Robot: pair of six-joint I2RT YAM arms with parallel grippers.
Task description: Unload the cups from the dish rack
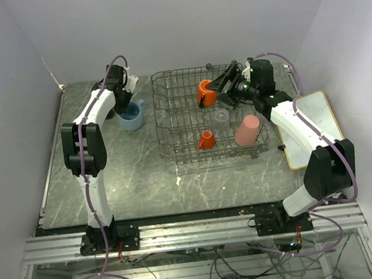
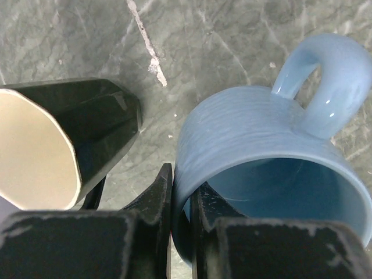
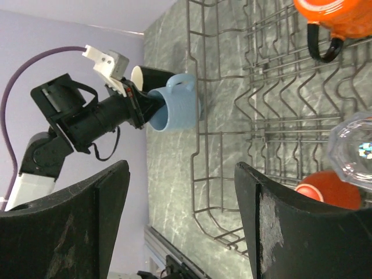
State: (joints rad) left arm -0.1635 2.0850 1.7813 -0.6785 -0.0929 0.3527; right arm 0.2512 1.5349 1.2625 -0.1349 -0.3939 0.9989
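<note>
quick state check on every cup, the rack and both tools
dish rack, holds four cups
light blue mug, on the table, upright
black mug, on the table beside it
orange mug, in rack, at the back
clear glass, in rack
tiny orange cup, in rack
pink tumbler, in rack
left tool, shut on light blue mug
right tool, open over rack

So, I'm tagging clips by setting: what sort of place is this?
Probably a robot lab cell, not a kitchen: blank white walls, an aluminium rail with loose cables, a dish rack.

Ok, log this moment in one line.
left jaws: shut on light blue mug rim, beside black mug | right jaws: open over dish rack, near orange mug
</note>
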